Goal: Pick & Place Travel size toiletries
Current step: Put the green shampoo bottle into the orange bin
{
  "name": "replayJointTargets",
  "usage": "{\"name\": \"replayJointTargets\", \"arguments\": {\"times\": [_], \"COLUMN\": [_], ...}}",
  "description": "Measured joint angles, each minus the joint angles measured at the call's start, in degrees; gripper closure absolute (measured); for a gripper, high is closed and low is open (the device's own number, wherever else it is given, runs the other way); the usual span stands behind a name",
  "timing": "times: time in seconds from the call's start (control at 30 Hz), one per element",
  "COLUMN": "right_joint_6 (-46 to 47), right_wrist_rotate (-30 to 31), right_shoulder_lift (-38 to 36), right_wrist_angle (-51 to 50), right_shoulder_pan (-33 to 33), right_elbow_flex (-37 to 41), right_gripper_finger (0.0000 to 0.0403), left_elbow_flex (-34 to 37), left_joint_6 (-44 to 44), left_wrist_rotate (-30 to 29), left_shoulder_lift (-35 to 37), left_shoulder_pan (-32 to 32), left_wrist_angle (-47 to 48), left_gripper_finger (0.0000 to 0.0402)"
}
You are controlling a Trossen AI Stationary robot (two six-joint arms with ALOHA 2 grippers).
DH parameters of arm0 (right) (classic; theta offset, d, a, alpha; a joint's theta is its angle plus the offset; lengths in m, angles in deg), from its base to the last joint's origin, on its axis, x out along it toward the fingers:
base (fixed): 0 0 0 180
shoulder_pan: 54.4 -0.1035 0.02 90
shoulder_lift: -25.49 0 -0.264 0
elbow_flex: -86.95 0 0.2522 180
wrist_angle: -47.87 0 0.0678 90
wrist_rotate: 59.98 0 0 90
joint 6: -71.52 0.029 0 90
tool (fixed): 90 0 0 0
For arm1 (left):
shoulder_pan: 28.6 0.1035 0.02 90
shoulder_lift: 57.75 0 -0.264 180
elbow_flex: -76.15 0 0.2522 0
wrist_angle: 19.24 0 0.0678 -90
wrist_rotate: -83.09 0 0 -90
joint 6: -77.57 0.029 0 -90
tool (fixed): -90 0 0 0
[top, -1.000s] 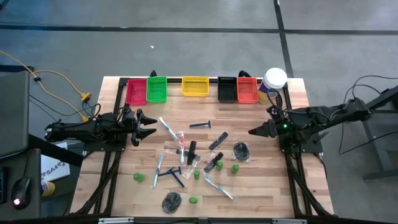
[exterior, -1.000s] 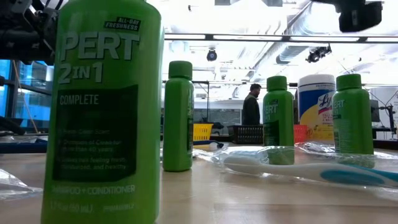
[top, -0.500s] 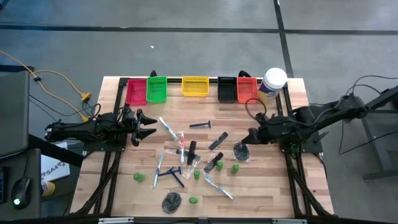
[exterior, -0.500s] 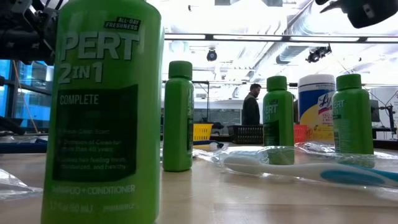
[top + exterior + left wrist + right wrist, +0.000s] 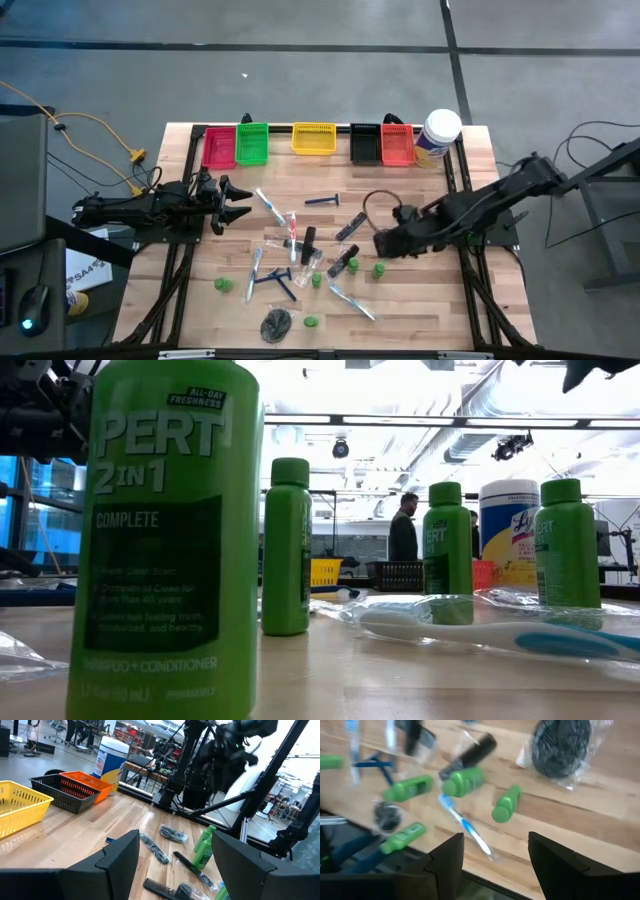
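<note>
The travel size toiletries lie scattered on the middle of the wooden table [image 5: 440, 300]: green bottles [image 5: 379, 270], blue razors [image 5: 322, 200], wrapped toothbrushes [image 5: 352, 300], black combs [image 5: 309, 245] and a dark mesh puff [image 5: 275, 323]. My right gripper [image 5: 385, 243] hangs open above them, tipped downward and touching nothing. In the right wrist view its fingers [image 5: 495, 836] frame a green bottle [image 5: 506, 804] and a toothbrush [image 5: 465, 825], with a wrapped mesh puff [image 5: 562, 747] farther off. My left gripper [image 5: 235, 203] waits open at the table's left side, pointing level.
A row of small mesh bins stands along the far edge: pink [image 5: 219, 147], green [image 5: 252, 143], yellow [image 5: 313, 138], black [image 5: 365, 143], orange [image 5: 397, 144]. A large white jar [image 5: 440, 133] stands at the far right corner. People show in the room behind.
My right gripper has swung out from the table's right side toward the middle and the near edge. It has tipped from nearly level to pointing steeply down, over the mesh puff at the right of the pile. Its fingers stay open. Nothing on the table has moved.
</note>
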Motion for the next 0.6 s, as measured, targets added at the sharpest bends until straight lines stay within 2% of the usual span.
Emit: {"name": "replayJointTargets", "arguments": {"times": [0.3,0.6], "right_joint_6": [3.2,8.6], "right_wrist_rotate": [-0.7,-0.1], "right_shoulder_lift": [10.6,14.6], "right_wrist_angle": [3.1,2.7], "right_shoulder_pan": [-2.8,-2.6], "right_elbow_flex": [-0.1,-0.1], "right_gripper_finger": [0.0192,0.0192], "left_elbow_flex": [0.0,0.0], "left_joint_6": [0.0,0.0], "left_wrist_rotate": [0.0,0.0], "left_shoulder_lift": [0.0,0.0], "left_shoulder_pan": [0.0,0.0], "left_wrist_angle": [0.0,0.0], "left_gripper_finger": [0.0160,0.0160]}}
